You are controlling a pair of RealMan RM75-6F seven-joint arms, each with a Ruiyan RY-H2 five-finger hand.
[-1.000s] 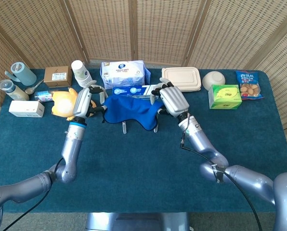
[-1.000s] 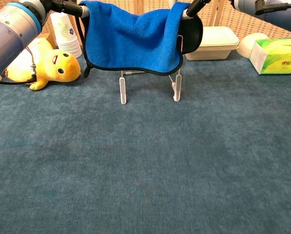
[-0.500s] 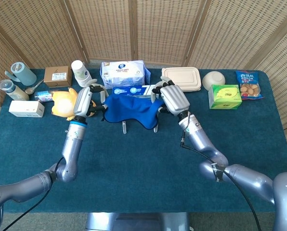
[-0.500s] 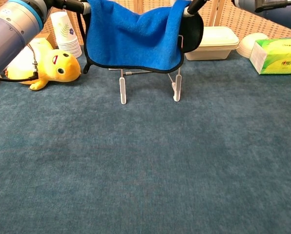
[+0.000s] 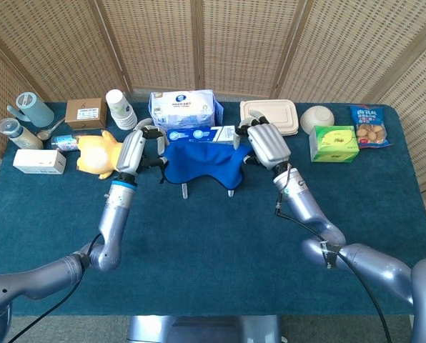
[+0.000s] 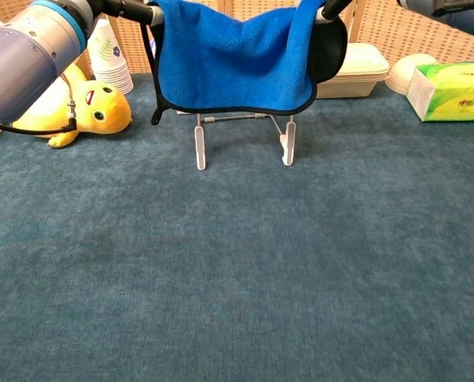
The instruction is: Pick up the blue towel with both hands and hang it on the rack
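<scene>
Since the second before, both hands had carried the blue towel (image 6: 235, 56) toward the robot's right, so it now hung more squarely over the rack (image 6: 242, 135); hem lifted slightly. Judged: draping nearly done, release not yet made. Left hand (image 5: 136, 151) pinched the towel's left top corner, right hand (image 5: 265, 144) the right corner, fingers closed on cloth. Towel bright blue, dark-edged, plush, sagging between hands, covering the rack's top above the bench (image 6: 237, 263)
</scene>
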